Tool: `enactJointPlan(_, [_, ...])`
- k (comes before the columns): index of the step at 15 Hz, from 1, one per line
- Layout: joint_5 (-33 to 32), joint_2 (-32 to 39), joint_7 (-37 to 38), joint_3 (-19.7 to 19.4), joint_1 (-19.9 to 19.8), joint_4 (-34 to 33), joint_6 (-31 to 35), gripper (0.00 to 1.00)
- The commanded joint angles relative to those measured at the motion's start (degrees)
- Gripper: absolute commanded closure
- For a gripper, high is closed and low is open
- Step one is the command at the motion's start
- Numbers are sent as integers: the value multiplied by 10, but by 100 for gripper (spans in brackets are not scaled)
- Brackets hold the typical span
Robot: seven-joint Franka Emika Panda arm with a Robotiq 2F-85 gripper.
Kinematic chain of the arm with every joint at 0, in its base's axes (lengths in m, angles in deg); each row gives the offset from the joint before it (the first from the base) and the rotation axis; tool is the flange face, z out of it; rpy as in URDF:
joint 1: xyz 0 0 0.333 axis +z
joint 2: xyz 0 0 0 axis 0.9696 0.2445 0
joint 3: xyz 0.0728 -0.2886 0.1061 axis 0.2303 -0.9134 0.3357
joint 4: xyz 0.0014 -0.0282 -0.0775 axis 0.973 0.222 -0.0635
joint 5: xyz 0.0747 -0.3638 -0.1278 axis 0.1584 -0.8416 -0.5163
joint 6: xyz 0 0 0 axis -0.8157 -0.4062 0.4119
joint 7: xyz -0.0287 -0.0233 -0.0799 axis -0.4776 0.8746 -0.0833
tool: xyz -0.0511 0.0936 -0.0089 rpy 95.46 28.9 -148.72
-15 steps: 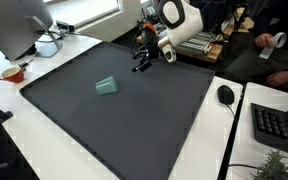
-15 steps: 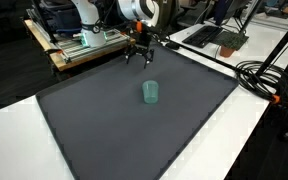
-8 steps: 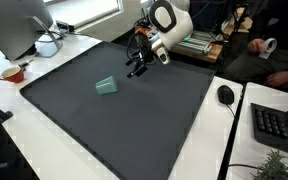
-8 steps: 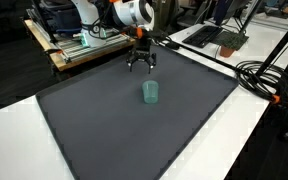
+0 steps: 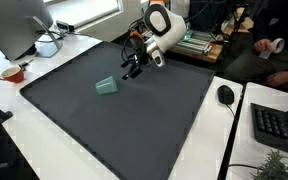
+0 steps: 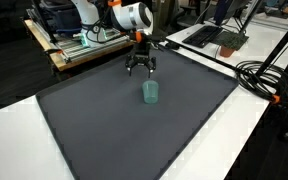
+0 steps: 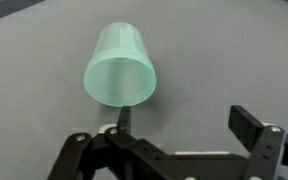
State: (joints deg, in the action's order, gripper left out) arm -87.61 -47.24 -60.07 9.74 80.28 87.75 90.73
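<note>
Dark grey surface (image 5: 134, 130) fills most of both exterior views. Hand (image 6: 139, 68) hangs over its far part, fingers spread wide, nothing between them. Pale green translucent cup (image 6: 150, 92) rests on the surface near the hand, not touching it: at 5 o'clock of the hand in that exterior view, at 11 o'clock of the finger gap in the wrist view, mouth towards the camera

Dark mat (image 5: 124, 125) covers white table (image 5: 34, 140). Computer mouse (image 5: 225, 94) and keyboard (image 5: 279, 125) lie beside it; monitor (image 5: 19, 25) and red cup (image 5: 12, 73) stand apart.
</note>
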Motion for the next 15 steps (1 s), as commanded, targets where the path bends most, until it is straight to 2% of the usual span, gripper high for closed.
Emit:
enactJointPlan(1, [-49, 14, 33, -1, 13, -6, -43, 0])
enactJointPlan(7, [-90, 52, 75, -4, 5, -31, -48, 0])
enactJointPlan(12, [-77, 90, 84, -11, 1, -66, -64, 1])
enactJointPlan(14, [-80, 103, 88, -12, 1, -77, -70, 13])
enactJointPlan(15, [-82, 108, 88, -12, 1, -82, -71, 26])
